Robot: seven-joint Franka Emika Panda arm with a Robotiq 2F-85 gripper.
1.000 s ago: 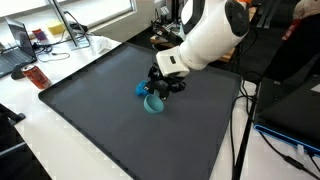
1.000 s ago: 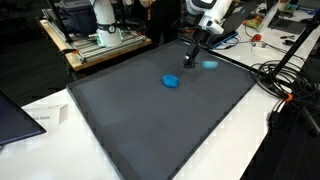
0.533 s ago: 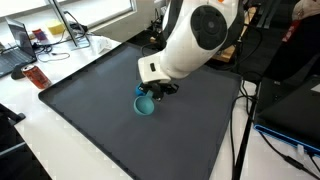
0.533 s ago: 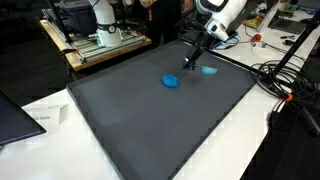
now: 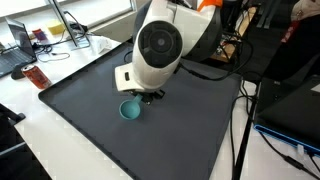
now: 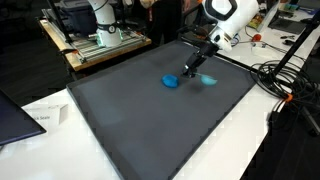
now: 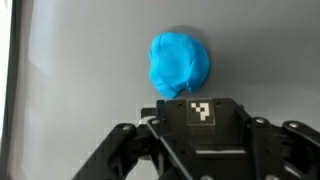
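The dark grey mat (image 5: 200,130) spreads wide beneath me. My gripper (image 5: 144,98) hangs low over it, with the small teal plastic cup (image 5: 130,110) touching or just beside it on the near left. In the wrist view the rounded bright blue lump (image 7: 180,65) lies straight ahead, apart. I cannot tell whether my fingers are spread or clamped.
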